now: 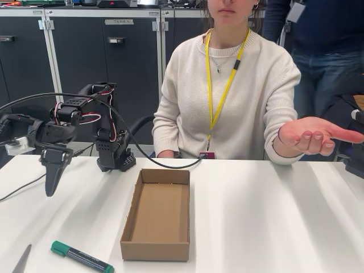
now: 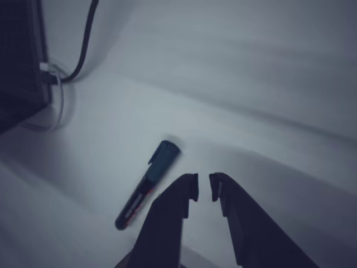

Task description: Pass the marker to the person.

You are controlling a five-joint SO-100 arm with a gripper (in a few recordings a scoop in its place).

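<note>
The marker, dark-barrelled with a green cap, lies flat on the white table near the front left edge. My gripper hangs point-down over the table's left side, well above and behind the marker, with nothing in it. In the wrist view the marker lies just left of my gripper, whose fingers stand nearly together with only a thin slit between the tips. The person sits behind the table in a cream sweater, holding an open palm out at the right.
An open cardboard box sits mid-table between the marker and the person's hand. A grey pointed object lies at the front left corner. A black cable curls on the table near the arm's base.
</note>
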